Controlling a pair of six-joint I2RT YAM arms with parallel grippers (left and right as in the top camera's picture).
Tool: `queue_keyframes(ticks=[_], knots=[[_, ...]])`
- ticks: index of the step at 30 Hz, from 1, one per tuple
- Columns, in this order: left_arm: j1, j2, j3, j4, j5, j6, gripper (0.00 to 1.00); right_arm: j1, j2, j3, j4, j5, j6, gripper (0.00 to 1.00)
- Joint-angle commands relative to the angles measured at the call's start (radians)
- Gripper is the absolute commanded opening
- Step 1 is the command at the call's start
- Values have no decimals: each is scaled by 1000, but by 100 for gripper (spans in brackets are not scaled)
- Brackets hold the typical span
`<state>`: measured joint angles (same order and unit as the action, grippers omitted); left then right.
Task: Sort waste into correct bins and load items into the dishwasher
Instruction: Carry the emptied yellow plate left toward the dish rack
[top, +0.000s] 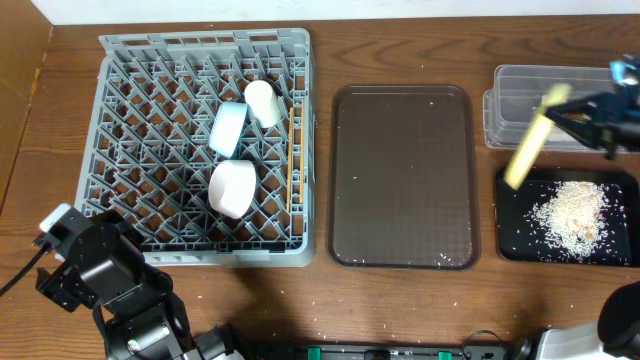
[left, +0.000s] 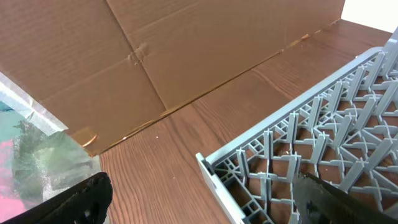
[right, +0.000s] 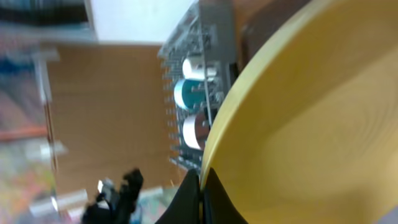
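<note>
My right gripper (top: 570, 112) is shut on the rim of the yellow plate (top: 532, 140), held on edge above the black tray (top: 510, 240), which holds a heap of rice (top: 572, 215). The plate fills the right wrist view (right: 311, 124), pinched at its rim (right: 201, 186). The grey dish rack (top: 130, 150) holds the white cup (top: 262, 102), the light blue bowl (top: 229, 128) and the pale pink bowl (top: 232, 188); chopsticks (top: 292, 170) lie along its right side. My left gripper (left: 199, 202) is open and empty over the rack's corner (left: 211, 168). The clear tub (top: 520, 95) stands behind the black tray. The wrapper is out of view.
The dark brown serving tray (top: 402, 175) lies between the rack and the bins, with nothing on it. A cardboard wall (left: 155, 56) stands along the left side of the table. Stray grains dot the wood in front.
</note>
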<state>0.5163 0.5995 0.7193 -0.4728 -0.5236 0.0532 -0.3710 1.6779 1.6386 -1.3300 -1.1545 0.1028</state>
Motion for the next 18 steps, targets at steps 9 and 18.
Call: queue_keyframes(ticks=[9,18], knots=[[3,-2,23,-2,-12,6,94,573,5,-1,814,171,674,1],[3,-2,23,-2,-12,6,94,877,158,-1,1286,333,776,1]])
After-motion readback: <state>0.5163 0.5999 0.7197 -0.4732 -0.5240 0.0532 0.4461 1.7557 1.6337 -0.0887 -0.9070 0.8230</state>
